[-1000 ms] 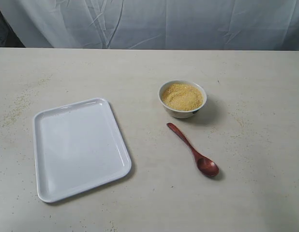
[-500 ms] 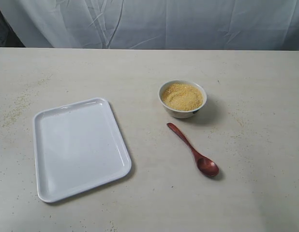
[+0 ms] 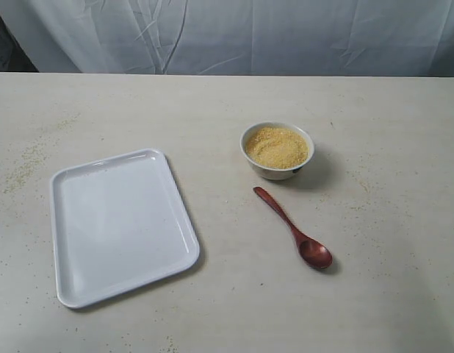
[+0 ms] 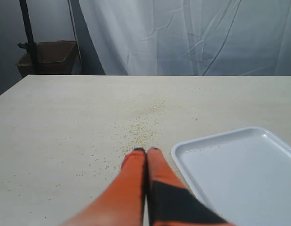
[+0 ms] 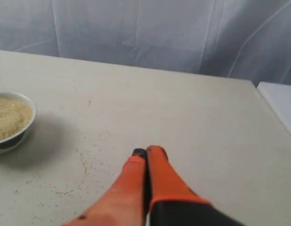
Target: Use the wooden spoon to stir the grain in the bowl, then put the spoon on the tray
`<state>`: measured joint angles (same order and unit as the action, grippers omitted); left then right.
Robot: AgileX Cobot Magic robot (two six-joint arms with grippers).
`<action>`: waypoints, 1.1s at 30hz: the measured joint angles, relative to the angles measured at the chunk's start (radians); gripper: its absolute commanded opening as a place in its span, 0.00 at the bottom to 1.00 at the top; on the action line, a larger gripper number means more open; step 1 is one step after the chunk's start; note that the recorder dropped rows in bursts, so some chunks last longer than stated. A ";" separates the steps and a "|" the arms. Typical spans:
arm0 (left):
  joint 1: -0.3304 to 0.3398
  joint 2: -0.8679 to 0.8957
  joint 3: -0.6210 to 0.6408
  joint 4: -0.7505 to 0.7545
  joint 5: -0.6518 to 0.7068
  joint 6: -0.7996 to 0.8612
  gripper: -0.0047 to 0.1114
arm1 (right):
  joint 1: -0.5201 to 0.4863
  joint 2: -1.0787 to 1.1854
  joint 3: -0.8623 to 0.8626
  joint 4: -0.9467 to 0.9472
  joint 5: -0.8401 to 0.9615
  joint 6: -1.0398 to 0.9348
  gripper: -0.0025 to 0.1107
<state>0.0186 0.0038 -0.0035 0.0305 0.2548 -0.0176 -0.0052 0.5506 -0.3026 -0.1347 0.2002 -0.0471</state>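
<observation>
The white bowl (image 3: 277,151) stands right of the table's middle, filled with golden grain (image 3: 277,147). Just in front of it the dark reddish wooden spoon (image 3: 293,228) lies flat, handle toward the bowl. To the left lies the white tray (image 3: 118,224), with nothing on it. Neither gripper shows in the exterior view. In the left wrist view my left gripper (image 4: 146,150) is shut with nothing in it, beside the tray's corner (image 4: 239,169). My right gripper (image 5: 146,151) is shut on nothing too, apart from the bowl (image 5: 9,120), whose rim shows at that view's edge.
Loose grains (image 4: 143,134) are scattered on the beige table ahead of the left gripper and near the right one (image 5: 84,167). A white cloth (image 3: 234,33) hangs behind the table. A dark stand and box (image 4: 46,56) sit past the table's far corner.
</observation>
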 measured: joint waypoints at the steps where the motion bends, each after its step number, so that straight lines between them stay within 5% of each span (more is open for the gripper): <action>1: 0.000 0.000 0.000 0.000 0.000 0.000 0.04 | 0.000 0.016 -0.003 0.016 0.005 0.001 0.01; 7: 0.000 0.000 0.000 0.000 0.000 0.000 0.04 | 0.000 0.075 -0.007 0.113 0.037 0.002 0.01; 15: 0.000 0.000 0.000 0.000 0.000 0.000 0.04 | 0.000 0.223 -0.182 0.221 0.351 -0.004 0.01; 23: 0.000 0.000 0.000 0.000 0.000 0.000 0.04 | 0.025 0.702 -0.397 0.671 0.642 -0.405 0.01; 28: 0.000 0.000 0.000 0.000 0.000 0.000 0.04 | 0.299 1.004 -0.579 0.619 0.587 -0.426 0.02; 33: 0.000 0.000 0.000 0.000 0.000 0.000 0.04 | 0.481 1.205 -0.743 0.403 0.448 -0.277 0.32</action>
<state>0.0186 0.0038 -0.0035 0.0305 0.2548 -0.0176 0.4758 1.7555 -1.0452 0.2686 0.6482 -0.3237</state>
